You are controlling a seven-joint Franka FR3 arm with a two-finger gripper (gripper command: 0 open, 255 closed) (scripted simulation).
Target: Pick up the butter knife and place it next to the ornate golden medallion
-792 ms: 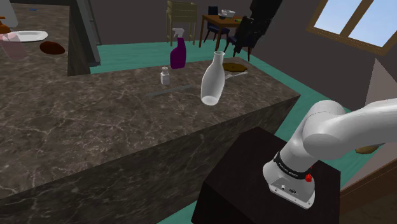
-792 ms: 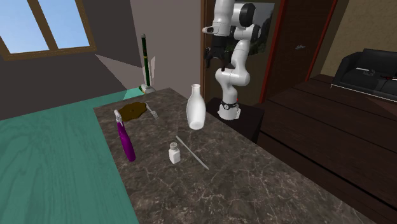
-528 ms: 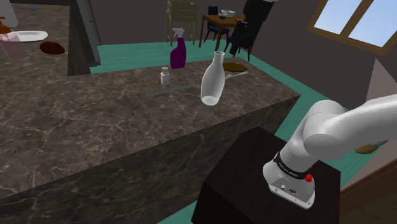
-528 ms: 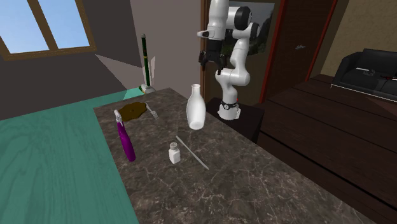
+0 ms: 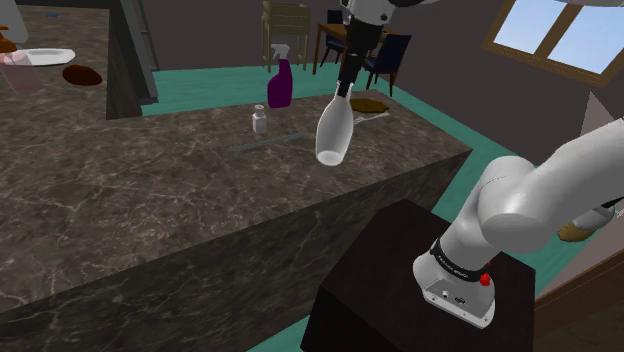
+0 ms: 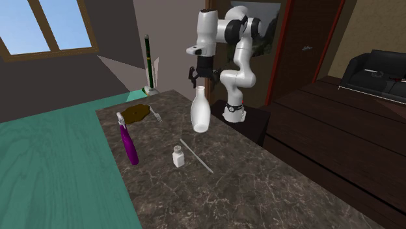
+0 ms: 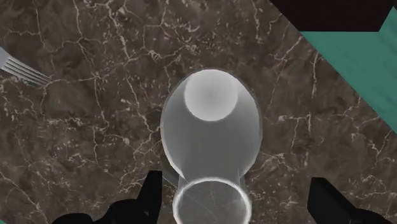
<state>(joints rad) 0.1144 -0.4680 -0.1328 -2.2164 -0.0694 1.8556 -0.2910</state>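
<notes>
Wrist view first: the gripper [image 7: 235, 184] is wide open with nothing in it. The two black fingers [image 7: 153, 191] stand well apart on either side of the open mouth of a white bottle [image 7: 210, 127], and as far as I can see neither one touches it. From the second exterior view the gripper [image 6: 198, 82] hangs pointing straight down, just above the bottle [image 6: 200, 114] neck, and the shoulder view puts the gripper [image 5: 344, 90] right at the top of the bottle [image 5: 332, 130] too.

The bottle stands upright on the dark marble countertop [image 6: 260, 188]. The butter knife [image 6: 196, 156] isn't under the hand. It's a thin grey strip lying flat on the counter, off to the side of the bottle's base, with a small white shaker [image 6: 177, 157] just beside it. In the shoulder view I see the butter knife [image 5: 270, 142] between the shaker [image 5: 259, 122] and the bottle.

The medallion [image 6: 136, 114] is a brownish-gold disc lying flat near the counter's edge, well apart from the knife, with a fork [image 6: 157, 117] right next to it. The fork [image 7: 22, 69] tines also poke into the wrist view. A purple spray bottle [image 6: 128, 143] stands upright along the counter's edge by the teal floor [image 6: 58, 169], between the medallion and the shaker
</notes>
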